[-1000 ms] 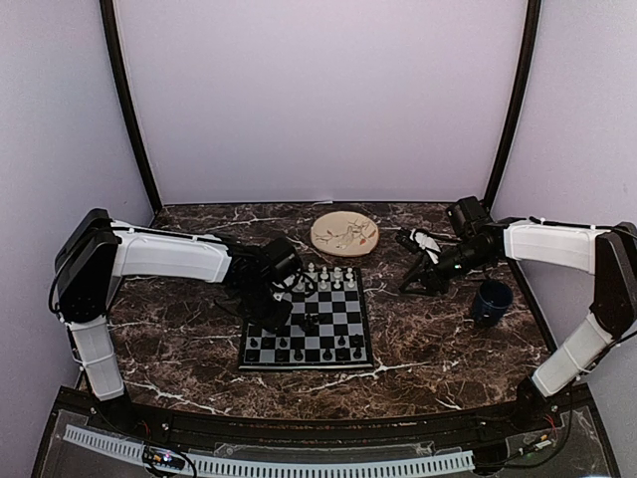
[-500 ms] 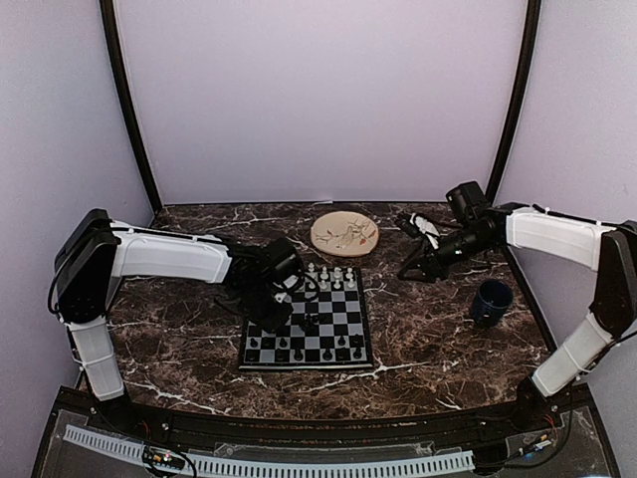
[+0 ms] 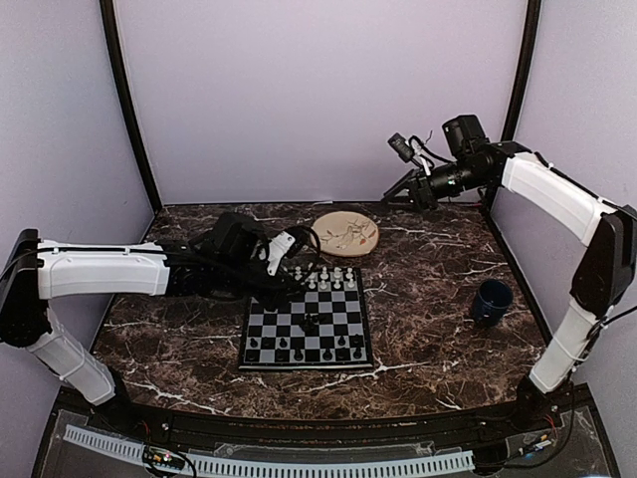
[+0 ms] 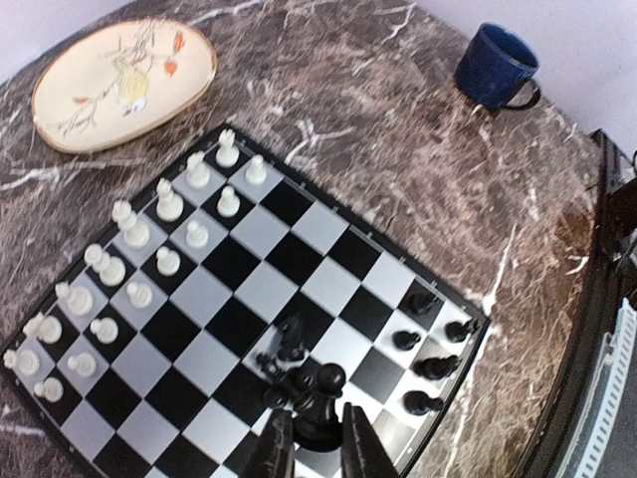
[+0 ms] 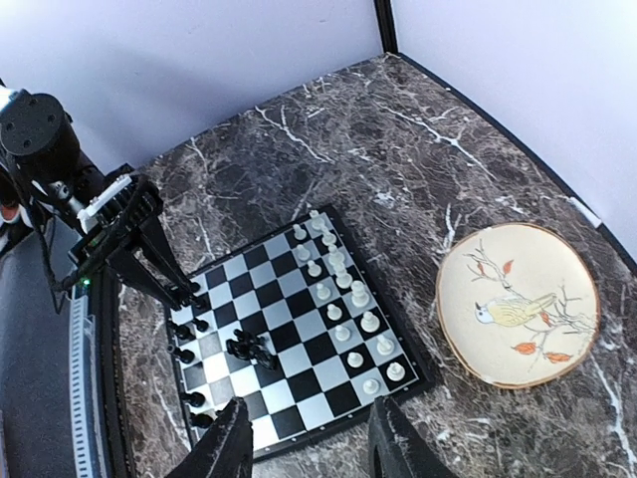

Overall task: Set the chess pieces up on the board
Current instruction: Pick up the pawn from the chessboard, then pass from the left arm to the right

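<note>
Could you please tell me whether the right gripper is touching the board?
Apart: the top view shows the right gripper up near the back wall, well clear of the board.

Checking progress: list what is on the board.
On the board, white pieces fill two rows at one edge; black pieces cluster centrally, a few along the opposite edge. The left gripper hides some squares.

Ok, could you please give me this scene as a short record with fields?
board: lies flat, partly set up
white pieces: two full rows along the far edge
black pieces: some at the near edge, some clustered mid-board
left fingers: closed on a black piece, above the board
right fingers: open, empty, raised high
nearby: plate, blue mug
</note>
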Motion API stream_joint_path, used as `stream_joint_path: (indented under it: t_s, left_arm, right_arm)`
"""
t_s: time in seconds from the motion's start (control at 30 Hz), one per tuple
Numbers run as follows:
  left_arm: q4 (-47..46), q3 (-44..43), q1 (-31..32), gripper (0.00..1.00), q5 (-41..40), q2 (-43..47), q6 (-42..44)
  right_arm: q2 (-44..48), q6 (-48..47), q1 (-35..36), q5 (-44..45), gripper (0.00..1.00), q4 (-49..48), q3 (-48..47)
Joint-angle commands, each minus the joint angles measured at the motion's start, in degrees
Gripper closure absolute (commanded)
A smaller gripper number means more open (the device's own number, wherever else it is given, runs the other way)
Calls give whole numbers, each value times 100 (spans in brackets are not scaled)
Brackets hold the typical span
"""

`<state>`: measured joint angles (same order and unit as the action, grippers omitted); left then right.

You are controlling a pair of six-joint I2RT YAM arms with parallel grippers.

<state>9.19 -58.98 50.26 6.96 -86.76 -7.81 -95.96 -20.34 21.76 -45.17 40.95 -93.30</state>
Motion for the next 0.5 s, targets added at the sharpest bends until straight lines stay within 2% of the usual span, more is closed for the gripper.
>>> stream_joint_path:
  t_s: [0.0,0.17,0.47]
  left_arm:
    - [-1735,381,52,91,466,231,-2]
    - [-2429,491,98,91,511,193,-61]
    - [-2780,452,133,90,482,70,-89]
  right_arm:
    - [-446,859,266,-873,59,240,-273]
    - [-1008,916,735,-1172,58,607,-477]
    - [-1339,1891,1102,-1871,58,-40,-261]
